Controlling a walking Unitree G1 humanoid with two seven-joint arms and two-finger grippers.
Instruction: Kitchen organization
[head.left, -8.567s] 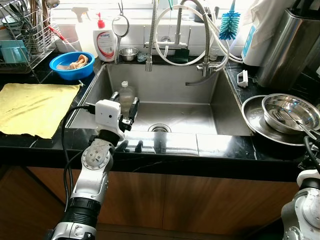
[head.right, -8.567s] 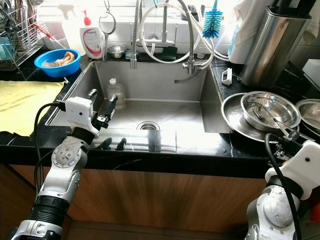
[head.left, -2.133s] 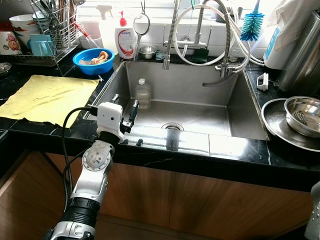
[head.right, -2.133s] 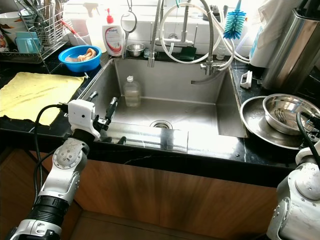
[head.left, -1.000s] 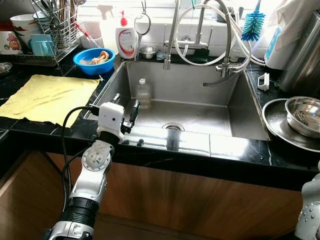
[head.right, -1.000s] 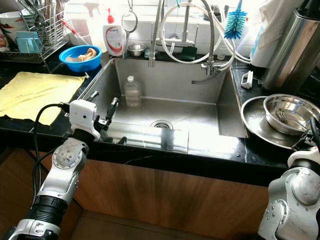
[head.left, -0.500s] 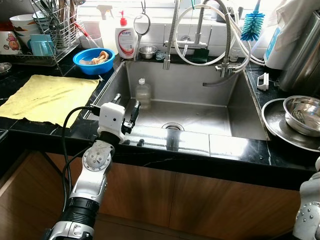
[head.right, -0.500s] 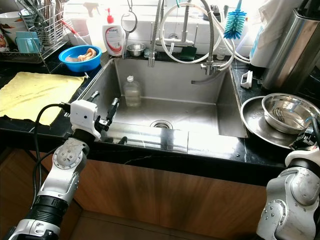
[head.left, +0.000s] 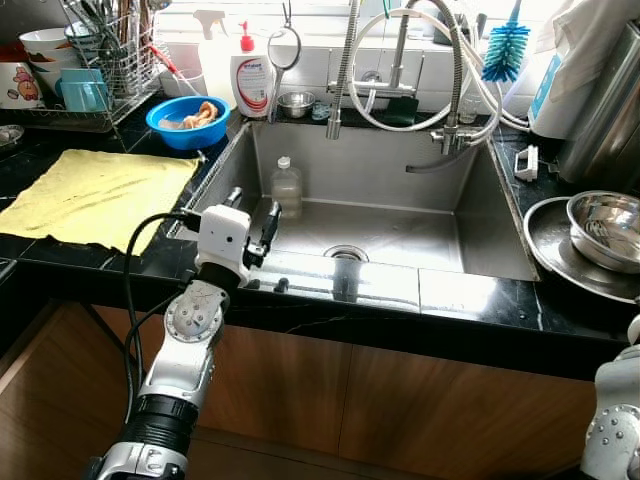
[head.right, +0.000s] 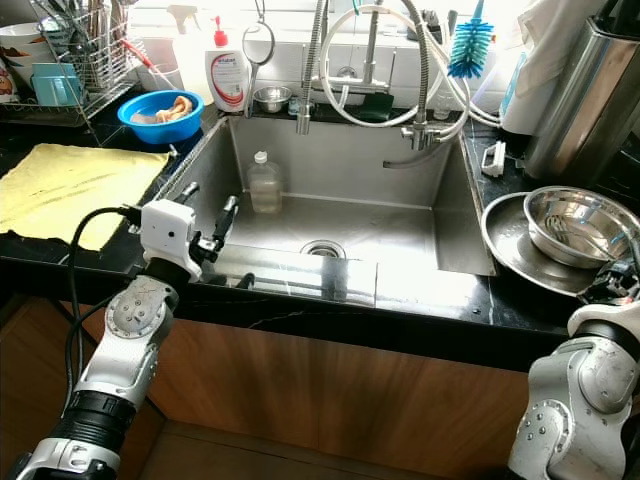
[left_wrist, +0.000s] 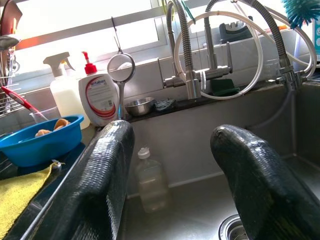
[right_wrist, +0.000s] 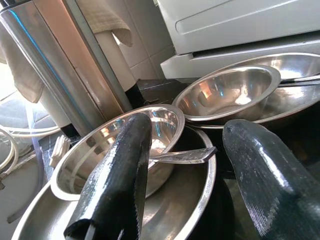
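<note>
Steel bowl (right_wrist: 112, 150) sits before right gripper's (right_wrist: 195, 180) parted fingers.

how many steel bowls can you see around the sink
3: a small steel bowl on the ledge behind the sink, a bowl holding a utensil on the right counter's steel plate, another bowl beyond it. Others may be hidden.

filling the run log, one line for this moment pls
left gripper: open, at sink front-left edge | right gripper: open, facing steel bowl | bottle: upright in sink
</note>
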